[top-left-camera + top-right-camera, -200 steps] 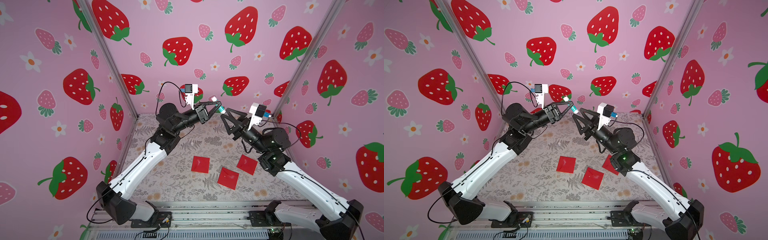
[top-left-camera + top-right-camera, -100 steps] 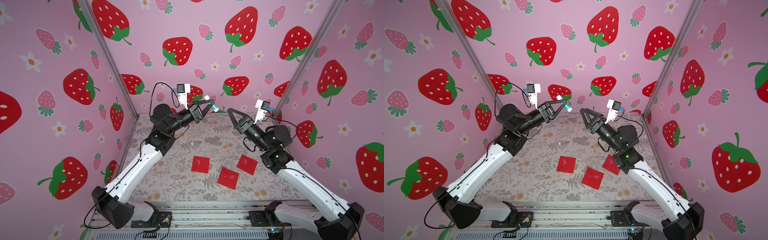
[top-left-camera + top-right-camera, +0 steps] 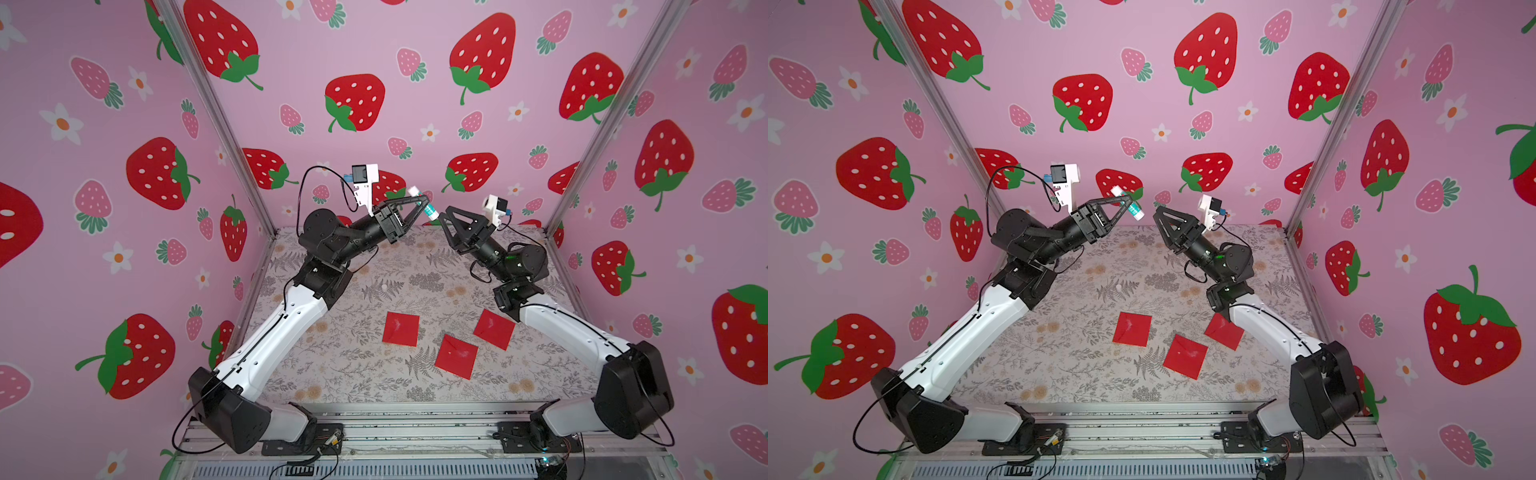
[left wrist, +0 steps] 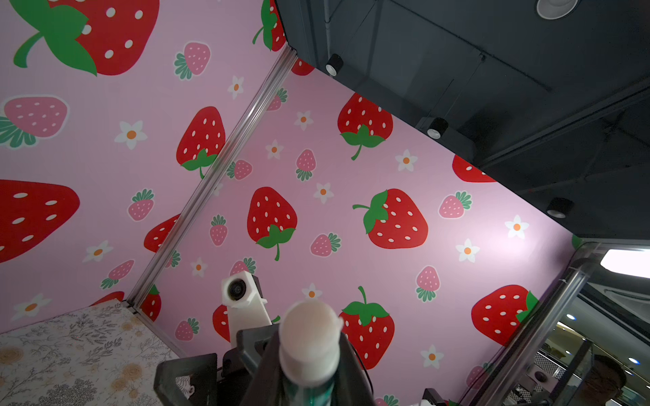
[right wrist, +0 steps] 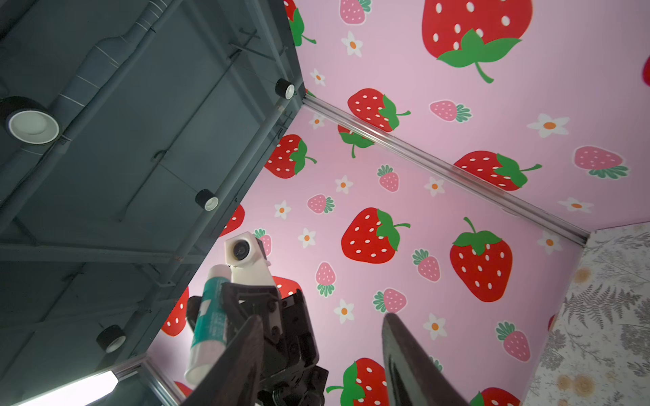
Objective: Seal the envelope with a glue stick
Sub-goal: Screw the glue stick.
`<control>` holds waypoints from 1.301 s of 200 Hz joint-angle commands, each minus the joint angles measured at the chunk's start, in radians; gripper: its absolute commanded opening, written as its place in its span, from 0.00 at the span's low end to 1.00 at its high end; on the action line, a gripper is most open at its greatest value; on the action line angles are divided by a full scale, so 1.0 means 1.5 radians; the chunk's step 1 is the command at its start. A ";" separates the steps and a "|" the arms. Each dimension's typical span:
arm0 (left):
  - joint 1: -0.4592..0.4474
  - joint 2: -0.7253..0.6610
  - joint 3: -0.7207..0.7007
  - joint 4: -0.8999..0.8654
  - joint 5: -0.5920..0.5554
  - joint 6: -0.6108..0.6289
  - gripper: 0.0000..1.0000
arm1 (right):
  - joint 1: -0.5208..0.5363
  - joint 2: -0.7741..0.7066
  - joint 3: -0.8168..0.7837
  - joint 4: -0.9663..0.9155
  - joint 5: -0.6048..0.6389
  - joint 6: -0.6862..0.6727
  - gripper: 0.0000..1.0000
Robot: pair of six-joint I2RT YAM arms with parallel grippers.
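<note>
- The slim white plastic glue stick with a teal label band (image 3: 429, 209) sits at upper centre in both top views, above the floral worktop (image 3: 365, 374). The left hand (image 3: 424, 203) is clamped across its middle.
- Its long axis slants from upper left to lower right, with the lower end toward the right hand (image 3: 444, 222), whose jaws stand apart and empty.
- It is probably light, stiff and smooth, so it could pivot in a grip; the labelled barrel is the place to take hold.
</note>
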 commanded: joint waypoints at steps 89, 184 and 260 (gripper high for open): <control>0.003 0.004 -0.002 0.047 -0.006 0.003 0.00 | 0.064 0.008 0.041 0.107 -0.017 0.031 0.49; 0.002 -0.001 -0.007 0.057 -0.008 -0.010 0.00 | 0.075 0.019 0.050 0.105 -0.004 0.023 0.35; 0.002 -0.016 -0.024 0.050 -0.015 -0.001 0.00 | 0.076 0.117 0.099 0.219 0.015 0.090 0.23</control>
